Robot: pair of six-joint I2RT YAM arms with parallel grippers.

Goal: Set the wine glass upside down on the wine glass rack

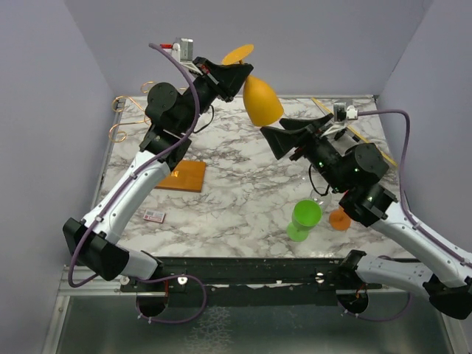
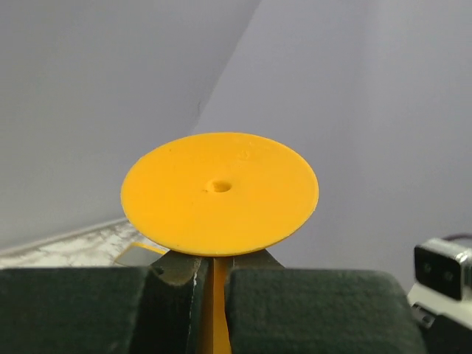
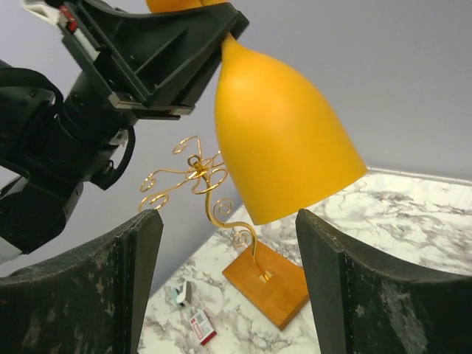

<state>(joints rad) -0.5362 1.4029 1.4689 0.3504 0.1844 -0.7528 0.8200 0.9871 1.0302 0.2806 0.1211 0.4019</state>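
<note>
Left claw [image 1: 234, 75] holds the yellow-orange wine glass [image 1: 262, 102] upside down in the air, above the marble counter [image 1: 243, 192].
Clamped on the stem, foot up, bowl down. Right claw [image 1: 287, 136] is spread wide and empty, just beside the bowl. The wine glass rack [image 3: 199, 173] stands on the counter at left, apart from the glass.

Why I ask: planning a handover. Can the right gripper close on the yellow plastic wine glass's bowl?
Probably yes: the right gripper is open, facing the yellow plastic wine glass with nothing between; the left gripper pinches only its stem.
</note>
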